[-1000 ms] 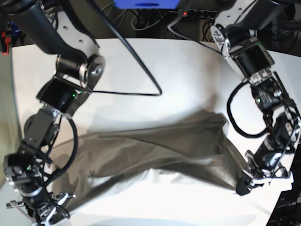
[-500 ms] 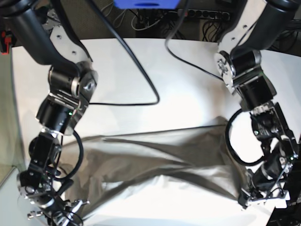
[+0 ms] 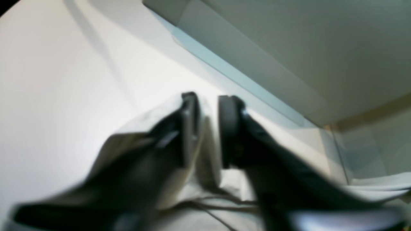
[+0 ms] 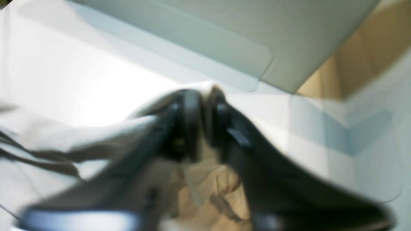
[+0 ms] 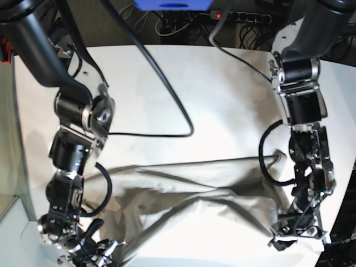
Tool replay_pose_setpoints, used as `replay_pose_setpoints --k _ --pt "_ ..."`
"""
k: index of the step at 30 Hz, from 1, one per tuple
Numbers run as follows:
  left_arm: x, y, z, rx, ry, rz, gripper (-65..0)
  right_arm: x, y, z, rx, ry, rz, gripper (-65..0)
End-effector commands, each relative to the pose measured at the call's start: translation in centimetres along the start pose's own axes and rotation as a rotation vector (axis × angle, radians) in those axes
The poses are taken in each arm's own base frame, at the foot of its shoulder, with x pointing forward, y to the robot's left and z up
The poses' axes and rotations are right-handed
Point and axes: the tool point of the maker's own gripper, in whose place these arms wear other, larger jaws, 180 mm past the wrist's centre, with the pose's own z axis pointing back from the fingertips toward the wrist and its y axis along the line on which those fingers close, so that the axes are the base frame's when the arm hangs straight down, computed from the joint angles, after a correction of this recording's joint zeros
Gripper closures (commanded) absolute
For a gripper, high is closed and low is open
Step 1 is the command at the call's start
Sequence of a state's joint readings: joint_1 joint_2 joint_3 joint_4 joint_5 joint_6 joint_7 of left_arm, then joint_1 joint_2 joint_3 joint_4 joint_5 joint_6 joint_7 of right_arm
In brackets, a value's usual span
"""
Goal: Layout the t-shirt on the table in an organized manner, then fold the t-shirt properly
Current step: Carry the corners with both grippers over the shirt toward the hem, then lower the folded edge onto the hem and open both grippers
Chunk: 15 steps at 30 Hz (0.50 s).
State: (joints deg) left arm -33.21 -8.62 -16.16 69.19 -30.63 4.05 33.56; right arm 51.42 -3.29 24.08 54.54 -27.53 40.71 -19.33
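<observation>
Two arms are working the layout step, with the t-shirt (image 5: pixel 194 192) stretched in a wrinkled band across the near half of the table (image 5: pixel 183 89), between them. On the base view's left, the right end effector (image 5: pixel 92 250) is raised at the near edge by the cloth's end. Its wrist view shows the jaws standing only slightly apart with a bunch of fabric (image 4: pixel 205 154) pinched between the pads, so it appears to grip the t-shirt there, though blur makes a loosening hold hard to rule out. On the base view's right, the left end effector (image 5: pixel 295 236) is raised at the shirt's other end. Its wrist view shows the jaws parted with a clear gap; cloth drapes against one finger (image 3: pixel 189 128), but I cannot tell whether anything is truly clamped.

Judging from this, spreading is nearly done yet folding has not begun: the garment lies stretched but creased, not flat. Next, both ends likely need setting down and letting go cleanly, then smoothing the ridges before any fold.
</observation>
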Motion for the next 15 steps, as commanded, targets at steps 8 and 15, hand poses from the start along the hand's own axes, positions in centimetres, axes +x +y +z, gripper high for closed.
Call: replay_pose_setpoints --k 8,15 --pt "3.6 2.2 -1.1 0.037 -0.119 0.018 -65.0 2.7 -1.8 1.2 -0.057 -0.090 0.012 -48.7" --pt "-0.5 5.0 1.3 0.058 -0.059 -0.023 -65.0 -1.7 -1.8 3.8 -0.114 -0.052 0.041 -46.8"
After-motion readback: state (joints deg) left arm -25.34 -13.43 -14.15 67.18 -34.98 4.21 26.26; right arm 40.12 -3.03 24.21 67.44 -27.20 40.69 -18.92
